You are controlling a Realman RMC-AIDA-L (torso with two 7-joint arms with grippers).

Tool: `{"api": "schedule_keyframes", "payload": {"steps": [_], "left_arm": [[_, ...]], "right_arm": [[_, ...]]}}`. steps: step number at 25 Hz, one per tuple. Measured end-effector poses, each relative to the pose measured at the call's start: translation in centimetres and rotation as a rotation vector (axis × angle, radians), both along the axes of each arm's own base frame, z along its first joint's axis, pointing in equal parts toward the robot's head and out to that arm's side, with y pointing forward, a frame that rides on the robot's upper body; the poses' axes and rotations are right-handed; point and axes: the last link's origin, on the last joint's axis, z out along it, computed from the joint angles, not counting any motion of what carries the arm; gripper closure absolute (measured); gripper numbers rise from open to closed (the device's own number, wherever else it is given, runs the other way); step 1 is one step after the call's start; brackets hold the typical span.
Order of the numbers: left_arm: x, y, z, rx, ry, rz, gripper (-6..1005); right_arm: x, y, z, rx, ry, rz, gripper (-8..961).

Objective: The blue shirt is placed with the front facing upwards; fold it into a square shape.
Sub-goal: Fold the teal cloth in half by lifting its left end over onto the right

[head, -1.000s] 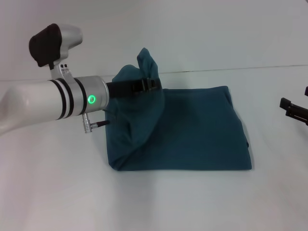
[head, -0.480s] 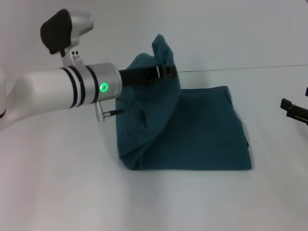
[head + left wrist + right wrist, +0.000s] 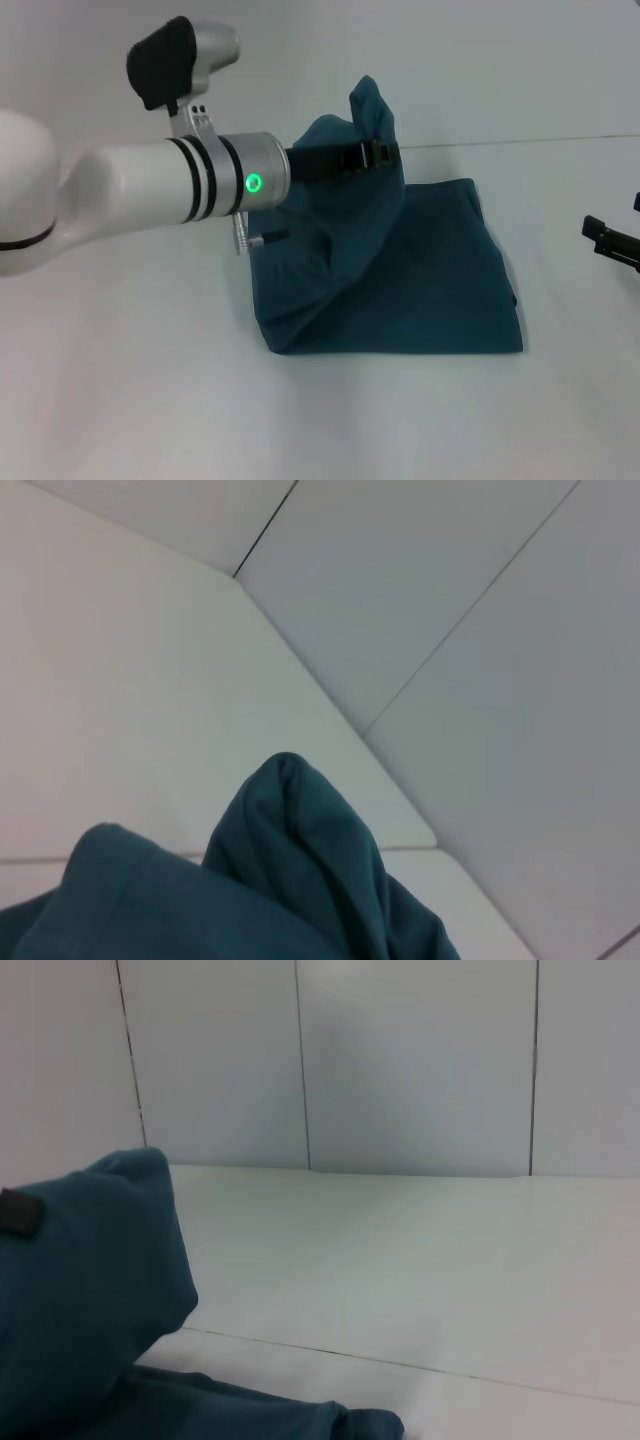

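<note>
You are looking at the blue shirt (image 3: 400,280) lying partly folded on the white table (image 3: 150,400), its near hem running straight along the tabletop and its right part resting flat. Over the shirt's left part, your left arm (image 3: 150,190) is reaching in from the left side, a green light (image 3: 254,183) glowing on its wrist ring just beside the raised cloth. At the end of that arm, the left gripper (image 3: 375,155) is pinching a bunch of the shirt's fabric and holding it up off the table, so the cloth is hanging in a draped hump above the flat layer, with a tuft standing above the black fingers. In the left wrist view, a teal fold (image 3: 300,880) is rising close before the camera. Well to the right of the shirt, the right gripper (image 3: 612,240) is sitting at the table's edge, apart from the cloth; its fingers are open. Behind the shirt, the table's far edge is meeting the pale wall (image 3: 500,60).
</note>
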Motion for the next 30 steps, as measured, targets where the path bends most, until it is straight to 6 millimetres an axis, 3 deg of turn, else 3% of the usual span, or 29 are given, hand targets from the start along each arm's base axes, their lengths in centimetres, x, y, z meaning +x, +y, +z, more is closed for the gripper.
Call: {"api": "schedule_keyframes", "payload": {"steps": [11, 22, 30], "left_arm": [[0.3, -0.6, -2.6, 0.018, 0.038, 0.021, 936], [0.0, -0.4, -2.9, 0.041, 0.034, 0.041, 936], [-0.2, -0.3, -3.1, 0.046, 0.024, 0.041, 936]], "right_arm": [[0.1, -0.2, -0.3, 0.000, -0.003, 0.002, 11], [-0.3, 0.1, -1.1, -0.027, -0.006, 0.015, 12], [-2.3, -0.2, -2.7, -0.151, -0.014, 0.137, 11]]}}
